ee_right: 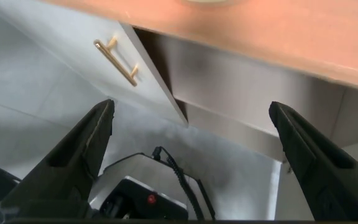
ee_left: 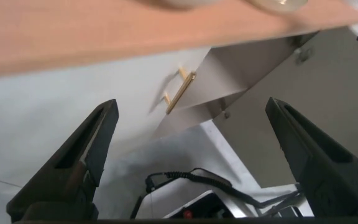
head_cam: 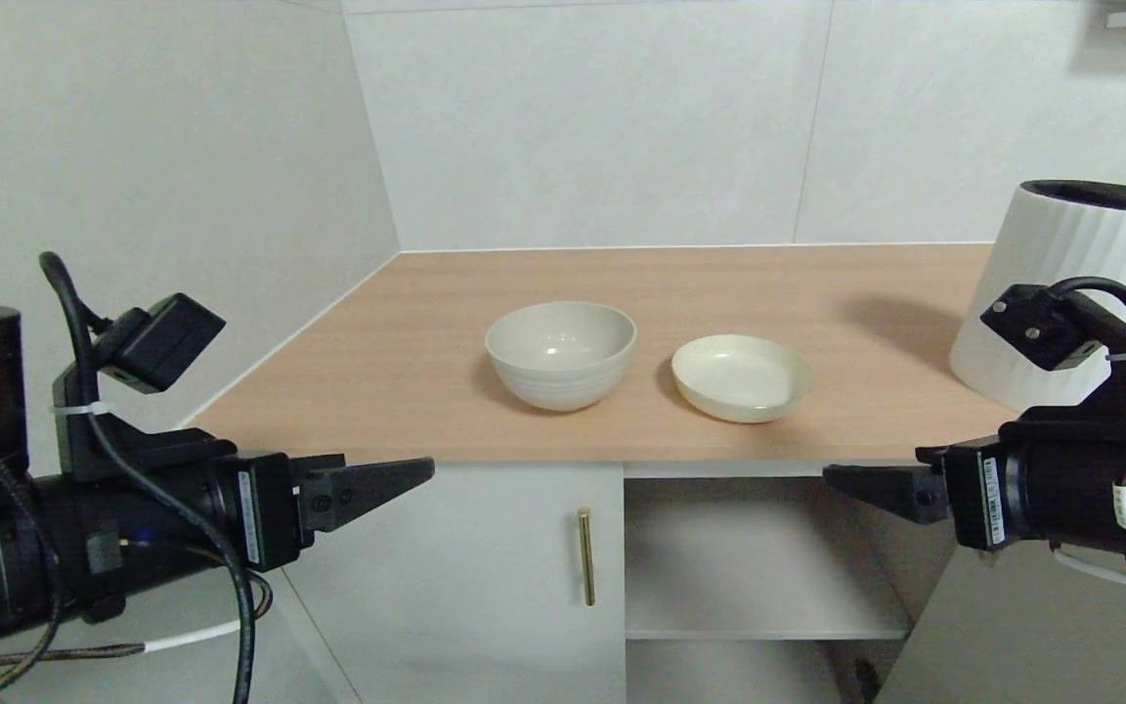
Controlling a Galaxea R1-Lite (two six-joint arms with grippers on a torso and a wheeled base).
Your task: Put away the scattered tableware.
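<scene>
2 pieces of tableware are sitting side by side on the wooden counter (head_cam: 407, 372) in the middle of the head view. A deep pale bowl (head_cam: 560, 352) is standing to the left and a shallow cream dish (head_cam: 741, 376) to the right, near each other but not touching. Both are resting upright and nothing is gripping them, so the putting away is not yet begun.

The left gripper (head_cam: 416, 474) is hanging at the lower left, below the counter's front edge, with its jaws spread wide. The right gripper (head_cam: 832, 477) is mirroring it at the lower right, jaws likewise apart. Holding low and open like this is probably leaving each arm ready to rise and take a rim.

Under the counter, an open compartment (head_cam: 768, 548) with 1 shelf is showing beside a closed door with a brass handle (head_cam: 585, 555). It is likely standing open to receive the dishes. A white ribbed container (head_cam: 1061, 293) is standing at the right edge.
</scene>
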